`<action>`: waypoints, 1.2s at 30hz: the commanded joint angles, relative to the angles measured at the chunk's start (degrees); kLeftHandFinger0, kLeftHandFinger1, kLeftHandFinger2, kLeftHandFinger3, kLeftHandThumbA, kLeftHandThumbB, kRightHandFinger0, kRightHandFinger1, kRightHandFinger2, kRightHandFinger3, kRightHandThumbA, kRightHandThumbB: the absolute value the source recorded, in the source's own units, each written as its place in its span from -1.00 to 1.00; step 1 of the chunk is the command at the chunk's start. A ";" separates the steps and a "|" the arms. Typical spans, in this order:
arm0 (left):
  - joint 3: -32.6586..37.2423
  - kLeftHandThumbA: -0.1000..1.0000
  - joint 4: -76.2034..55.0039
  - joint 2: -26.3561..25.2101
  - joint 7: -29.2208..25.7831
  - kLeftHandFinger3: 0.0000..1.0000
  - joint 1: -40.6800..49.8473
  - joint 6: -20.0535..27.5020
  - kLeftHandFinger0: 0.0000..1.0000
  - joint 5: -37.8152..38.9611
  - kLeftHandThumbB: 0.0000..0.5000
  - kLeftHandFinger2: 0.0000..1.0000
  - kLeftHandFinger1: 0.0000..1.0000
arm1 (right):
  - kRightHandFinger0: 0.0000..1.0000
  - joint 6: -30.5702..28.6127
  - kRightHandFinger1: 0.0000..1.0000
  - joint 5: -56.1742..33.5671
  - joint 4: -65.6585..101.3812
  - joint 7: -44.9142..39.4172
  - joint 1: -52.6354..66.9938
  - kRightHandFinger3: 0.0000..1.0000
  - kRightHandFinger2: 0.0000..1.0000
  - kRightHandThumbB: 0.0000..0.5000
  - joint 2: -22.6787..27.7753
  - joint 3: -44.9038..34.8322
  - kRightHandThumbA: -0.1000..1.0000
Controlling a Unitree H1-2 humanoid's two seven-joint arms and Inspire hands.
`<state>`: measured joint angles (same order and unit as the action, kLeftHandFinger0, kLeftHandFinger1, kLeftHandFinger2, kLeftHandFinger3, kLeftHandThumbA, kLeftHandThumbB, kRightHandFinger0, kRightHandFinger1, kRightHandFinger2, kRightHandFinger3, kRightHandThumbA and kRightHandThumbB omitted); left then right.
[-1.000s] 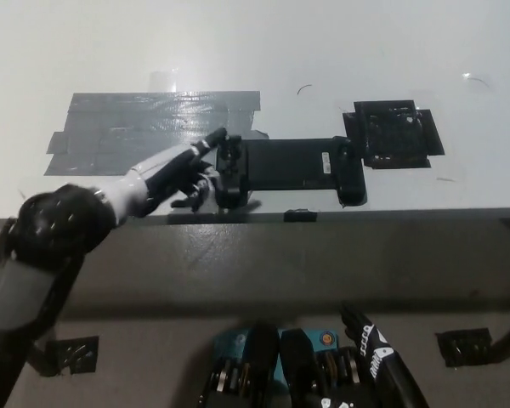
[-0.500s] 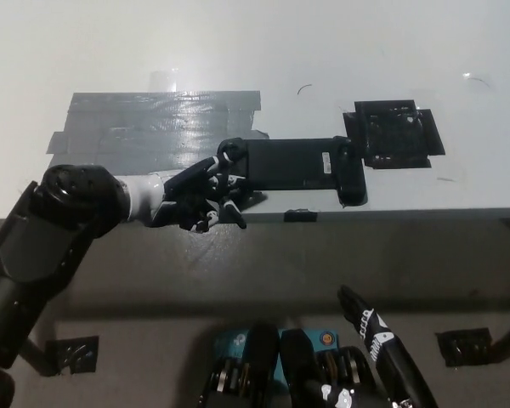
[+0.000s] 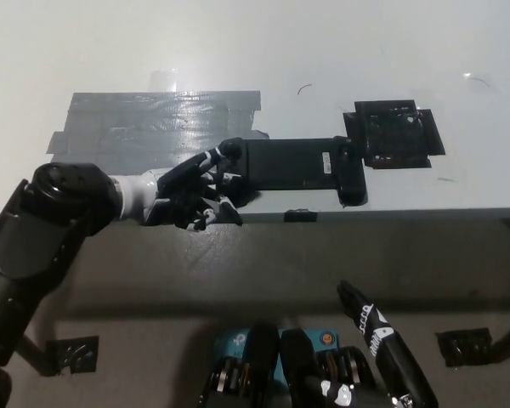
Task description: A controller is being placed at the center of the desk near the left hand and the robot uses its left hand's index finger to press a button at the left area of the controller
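A white desk (image 3: 340, 51) fills the upper part of the head view, with a broad patch of grey tape (image 3: 144, 127) stuck at its left and a black square pad (image 3: 393, 134) at the right; a dark ledge runs along its near edge. The black controller (image 3: 293, 167) lies near the middle of the desk's front edge, long side across the view, its right end just beside the square pad.

The black-and-white left hand (image 3: 191, 194) sits at the controller's left end. Its index finger (image 3: 212, 155) stretches out alone, the tip resting on the left grip where the button would be; the other fingers are curled under, close to the desk edge. A second ago the hand was more raised and its fingers looser; half a second ago it had dropped and folded, and now it has drawn slightly leftward while the fingertip stays on the same corner. The controller has not shifted. That suggests the press is being made or has just landed, though the button itself is too dark to make out.

The black right hand (image 3: 382, 348) rests low at the bottom right, fingers extended, holding nothing.
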<state>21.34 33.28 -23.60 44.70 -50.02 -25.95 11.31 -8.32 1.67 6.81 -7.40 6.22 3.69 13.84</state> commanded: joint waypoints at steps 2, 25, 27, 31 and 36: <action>-1.99 1.00 -1.16 -2.92 1.33 1.00 -3.21 -0.98 -0.92 0.57 0.98 0.02 -0.63 | 1.00 -1.58 1.00 -0.24 1.51 -0.39 -0.71 1.00 1.00 -0.14 -0.38 -0.46 0.82; -1.75 1.00 -0.26 -2.38 0.65 1.00 -2.21 -0.98 -0.78 -0.75 0.83 -0.05 -0.60 | 1.00 -1.50 1.00 0.27 2.10 -0.15 -0.47 1.00 1.00 -0.16 -0.53 -0.41 0.79; -1.41 1.00 -0.68 -2.40 0.38 1.00 -1.96 -0.98 -0.98 -0.64 0.81 -0.10 -0.73 | 1.00 -1.60 1.00 0.27 2.01 -0.15 -0.59 1.00 1.00 -0.16 -0.59 -0.38 0.78; -1.02 1.00 -0.32 -2.22 0.54 1.00 -2.13 -0.98 -1.00 -0.85 0.81 -0.10 -0.80 | 1.00 -1.70 1.00 0.29 2.14 -0.18 -0.76 1.00 1.00 -0.17 -0.48 -0.44 0.77; -0.72 1.00 -0.06 -2.20 0.63 1.00 -2.32 -0.98 -0.94 -1.33 0.80 -0.05 -0.70 | 1.00 -1.94 1.00 0.38 1.82 -0.12 -0.91 1.00 1.00 -0.16 -0.50 -0.50 0.76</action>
<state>20.57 33.96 -25.25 45.29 -50.36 -26.03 10.40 -8.32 1.76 7.13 -7.39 6.21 3.66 13.76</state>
